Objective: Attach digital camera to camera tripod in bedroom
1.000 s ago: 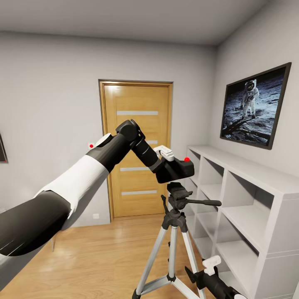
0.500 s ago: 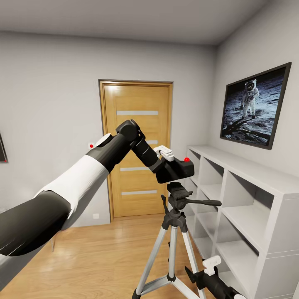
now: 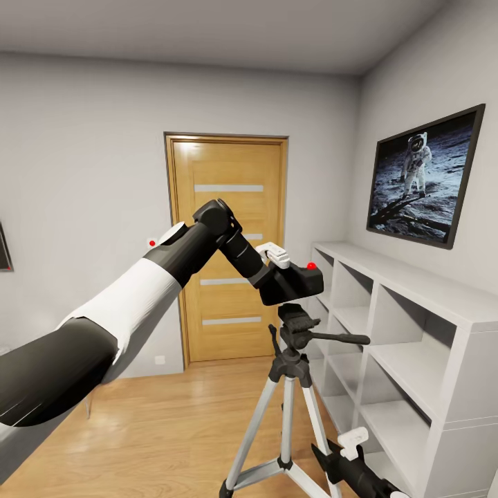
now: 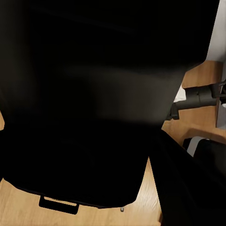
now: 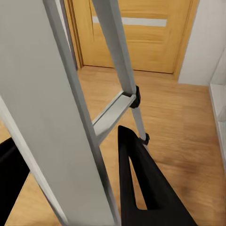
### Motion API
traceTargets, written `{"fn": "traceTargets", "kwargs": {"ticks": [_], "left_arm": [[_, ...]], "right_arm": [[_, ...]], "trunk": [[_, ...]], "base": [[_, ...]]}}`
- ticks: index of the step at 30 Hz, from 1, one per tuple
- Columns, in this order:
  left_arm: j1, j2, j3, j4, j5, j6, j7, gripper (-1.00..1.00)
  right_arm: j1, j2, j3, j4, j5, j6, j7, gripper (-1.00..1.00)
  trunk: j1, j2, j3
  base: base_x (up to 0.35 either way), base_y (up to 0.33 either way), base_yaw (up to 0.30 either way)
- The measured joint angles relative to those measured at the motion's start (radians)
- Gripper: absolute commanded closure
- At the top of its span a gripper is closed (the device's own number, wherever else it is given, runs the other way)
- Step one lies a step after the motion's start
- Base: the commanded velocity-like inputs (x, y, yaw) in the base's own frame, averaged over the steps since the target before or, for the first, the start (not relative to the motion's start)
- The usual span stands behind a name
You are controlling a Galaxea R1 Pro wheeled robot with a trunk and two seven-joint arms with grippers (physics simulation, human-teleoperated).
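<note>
The black digital camera [image 3: 299, 281], with its red button on top, is held level in my left gripper [image 3: 277, 280], which is shut on it. It hangs directly over the black head of the camera tripod [image 3: 296, 324], at or just above the mounting plate; I cannot tell whether they touch. In the left wrist view the dark camera body [image 4: 103, 94] blocks most of the picture, and my right arm shows beside it. My right gripper [image 5: 61, 139] is low down, its fingers [image 5: 141, 188] on either side of a silver-grey tripod leg [image 5: 56, 94] but not closed against it.
An oak door [image 3: 228, 207] with frosted strips stands behind the tripod. White cube shelves [image 3: 415, 346] run along the right wall under a framed astronaut picture [image 3: 425, 176]. Light wood floor [image 3: 166, 429] spreads to the left of the tripod.
The tripod and my right arm have shifted very slightly, with the pan handle a touch lower. The left arm and camera have stayed put.
</note>
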Motion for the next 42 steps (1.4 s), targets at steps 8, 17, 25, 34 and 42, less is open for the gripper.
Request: {"fn": "traceTargets", "kwargs": {"ticks": [8, 17, 25, 34, 42], "left_arm": [[0.000, 0.000, 0.000, 0.000, 0.000, 0.000, 0.000, 1.00], [0.000, 0.000, -0.001, 0.000, 0.000, 0.000, 0.000, 1.00], [0.000, 0.000, -0.001, 0.003, 0.000, 0.000, -0.001, 1.00], [0.002, 0.000, -0.004, 0.086, 0.001, 0.000, 0.001, 1.00], [0.002, 0.000, -0.004, 0.090, 0.001, 0.000, 0.003, 1.00]], "right_arm": [[0.000, 0.000, 0.000, 0.000, 0.000, 0.000, -0.001, 1.00], [0.000, 0.000, 0.005, 0.000, -0.005, 0.001, -0.002, 1.00], [0.000, 0.000, 0.006, -0.001, -0.003, 0.001, -0.002, 1.00], [0.000, 0.000, 0.006, -0.001, -0.002, 0.001, -0.001, 1.00], [0.000, 0.000, 0.006, -0.001, -0.003, 0.000, -0.002, 1.00]], "trunk": [[0.000, 0.000, 0.000], [0.000, 0.000, 0.000], [0.000, 0.000, 0.000], [0.000, 0.000, 0.000], [0.000, 0.000, 0.000]], "base": [[0.000, 0.000, 0.000], [0.000, 0.000, 0.000], [0.000, 0.000, 0.000], [0.000, 0.000, 0.000], [0.000, 0.000, 0.000]]}}
